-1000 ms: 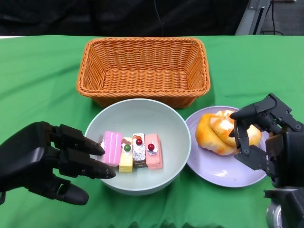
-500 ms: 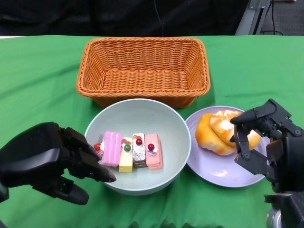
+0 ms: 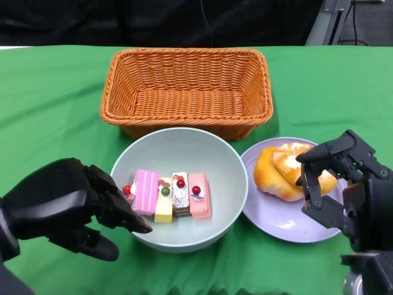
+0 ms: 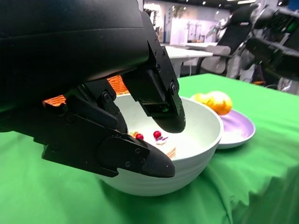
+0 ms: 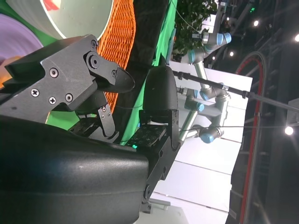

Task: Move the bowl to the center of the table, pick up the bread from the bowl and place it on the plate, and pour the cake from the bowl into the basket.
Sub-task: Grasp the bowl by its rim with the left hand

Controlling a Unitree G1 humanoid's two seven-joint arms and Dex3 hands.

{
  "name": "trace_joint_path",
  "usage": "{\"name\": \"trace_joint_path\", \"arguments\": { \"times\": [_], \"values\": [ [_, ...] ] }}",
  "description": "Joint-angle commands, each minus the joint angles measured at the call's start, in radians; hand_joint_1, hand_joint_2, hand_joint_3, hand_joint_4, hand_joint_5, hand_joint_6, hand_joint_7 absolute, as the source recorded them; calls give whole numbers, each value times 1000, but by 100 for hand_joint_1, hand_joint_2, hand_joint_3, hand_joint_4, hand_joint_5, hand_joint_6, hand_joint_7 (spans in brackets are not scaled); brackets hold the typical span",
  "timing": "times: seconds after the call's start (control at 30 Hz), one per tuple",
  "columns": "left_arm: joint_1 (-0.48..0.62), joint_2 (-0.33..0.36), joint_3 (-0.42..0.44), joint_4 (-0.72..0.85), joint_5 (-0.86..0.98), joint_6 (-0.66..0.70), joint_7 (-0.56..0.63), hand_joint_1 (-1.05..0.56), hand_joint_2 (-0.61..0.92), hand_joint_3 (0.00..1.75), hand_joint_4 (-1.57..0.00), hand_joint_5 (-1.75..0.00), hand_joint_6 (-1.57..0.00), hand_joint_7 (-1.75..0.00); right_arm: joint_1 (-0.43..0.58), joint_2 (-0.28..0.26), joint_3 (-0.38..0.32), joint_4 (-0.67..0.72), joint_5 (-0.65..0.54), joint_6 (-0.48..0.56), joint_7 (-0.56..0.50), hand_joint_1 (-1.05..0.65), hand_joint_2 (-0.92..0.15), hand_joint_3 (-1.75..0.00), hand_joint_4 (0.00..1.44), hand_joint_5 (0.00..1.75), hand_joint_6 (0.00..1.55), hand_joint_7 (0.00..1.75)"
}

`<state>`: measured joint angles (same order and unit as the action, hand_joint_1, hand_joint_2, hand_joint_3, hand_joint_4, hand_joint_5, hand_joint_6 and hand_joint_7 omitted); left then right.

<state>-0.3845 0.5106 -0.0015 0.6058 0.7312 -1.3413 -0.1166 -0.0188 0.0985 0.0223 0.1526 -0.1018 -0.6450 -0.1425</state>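
Sitting mid-table, pale green bowl [image 3: 179, 187] holds cake slices [image 3: 170, 195] (four); left hand [image 3: 67, 206] open at its rim, right hand [image 3: 334, 184] released over bread [image 3: 287, 169] on plate [image 3: 279, 218]; basket [image 3: 186, 90] behind.

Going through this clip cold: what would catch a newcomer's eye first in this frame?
Probably the row of colourful cake slices lying in the pale green bowl at the near centre of the table, with the left hand at the bowl's rim. Behind the bowl sits the empty orange wicker basket. To the bowl's right, golden bread lies on a purple plate, with the right hand over the plate's far side, holding nothing.
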Motion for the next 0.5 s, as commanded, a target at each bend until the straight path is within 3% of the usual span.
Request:
{"name": "trace_joint_path", "arguments": {
  "times": [0.03, 0.5],
  "values": [
    [-3, 39, -31, -13, 25, 28, 46, -60, 92, 14, -100, -18, -96, 0, 16, -1, 0, -22, 16, 7, 8, 6, -60, -99, 69, 159, 68, 130],
    [-35, 79, -154, -3, 64, 110, 154, -61, 92, 18, -101, -17, -95, 0, 23, 9, -1, -19, 24, -2, 15, 7, -60, -101, 69, 161, 68, 131]
  ]
}}
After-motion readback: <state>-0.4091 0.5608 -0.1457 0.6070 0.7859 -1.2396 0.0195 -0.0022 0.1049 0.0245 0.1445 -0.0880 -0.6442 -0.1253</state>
